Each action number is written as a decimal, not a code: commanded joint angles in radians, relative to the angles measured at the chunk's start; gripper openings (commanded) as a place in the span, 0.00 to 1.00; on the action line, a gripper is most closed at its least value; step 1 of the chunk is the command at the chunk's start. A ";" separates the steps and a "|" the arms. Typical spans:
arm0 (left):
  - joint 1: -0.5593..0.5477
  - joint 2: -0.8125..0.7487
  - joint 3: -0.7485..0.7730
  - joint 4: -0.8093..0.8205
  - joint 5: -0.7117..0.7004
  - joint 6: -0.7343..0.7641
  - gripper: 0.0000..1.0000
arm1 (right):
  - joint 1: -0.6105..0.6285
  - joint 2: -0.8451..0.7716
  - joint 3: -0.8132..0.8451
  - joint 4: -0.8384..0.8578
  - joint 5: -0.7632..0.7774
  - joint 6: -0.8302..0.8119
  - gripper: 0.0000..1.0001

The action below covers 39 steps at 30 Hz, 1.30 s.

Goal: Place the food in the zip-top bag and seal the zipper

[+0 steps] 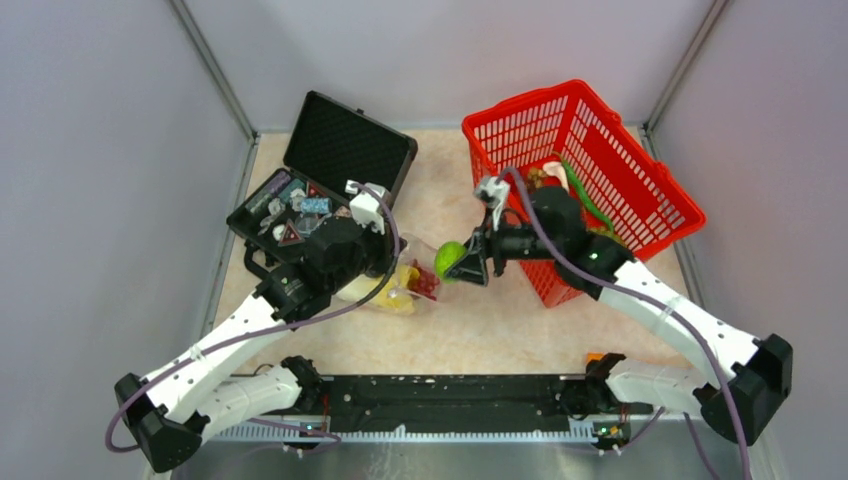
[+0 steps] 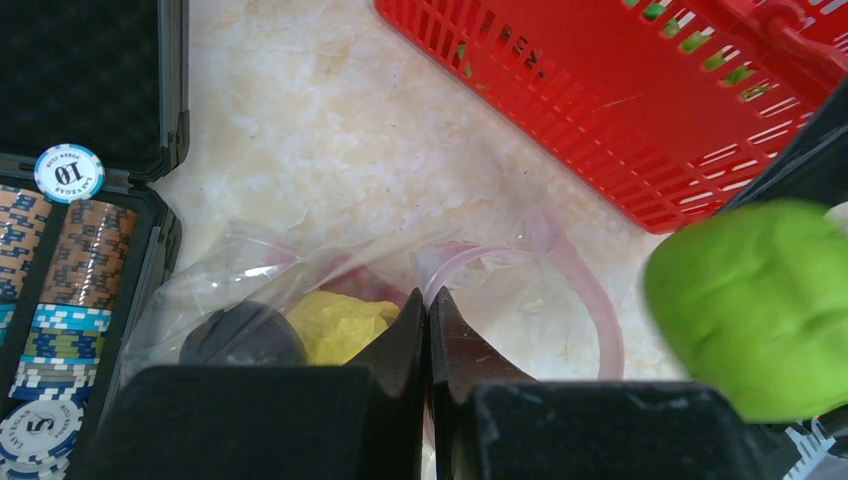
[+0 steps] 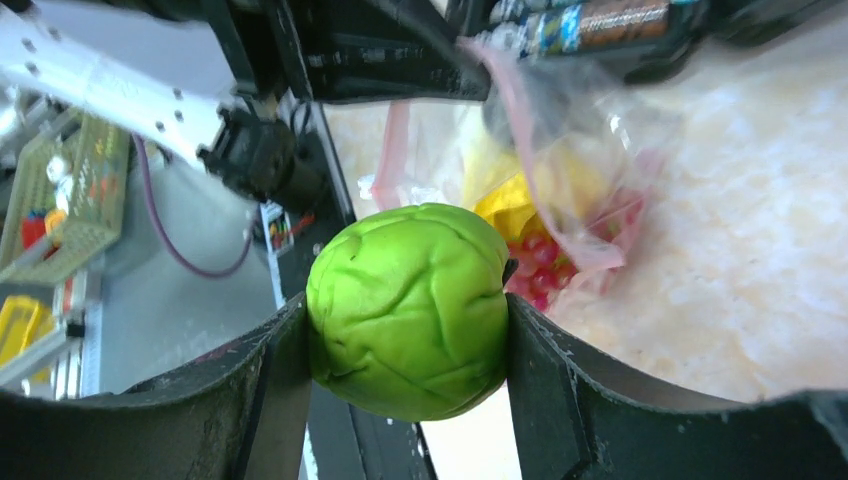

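The white and black left arm [image 1: 235, 335] and the right arm [image 1: 680, 322] are made of long white tubes with rows of tiny dark dots. Chunky round black parts join the tubes. A thin purple cable [image 1: 110, 428] runs along each arm, from far behind the jaws up to a small white box [image 1: 365, 205] just behind them. A tiny green light [image 1: 596, 256] glows on the black part behind the right jaws. The jaws are two flat black fingers [image 3: 250, 400] with pale scratches and dusty edges.
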 commanded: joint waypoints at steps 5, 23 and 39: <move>0.002 0.003 0.098 0.022 0.106 -0.009 0.00 | 0.152 0.201 0.121 -0.030 0.170 -0.123 0.34; 0.000 -0.001 0.161 0.090 0.270 -0.124 0.00 | 0.230 0.240 0.011 0.399 0.475 -0.019 0.38; 0.000 -0.039 0.148 0.155 0.213 -0.164 0.00 | 0.259 0.242 0.014 0.453 0.635 -0.027 0.59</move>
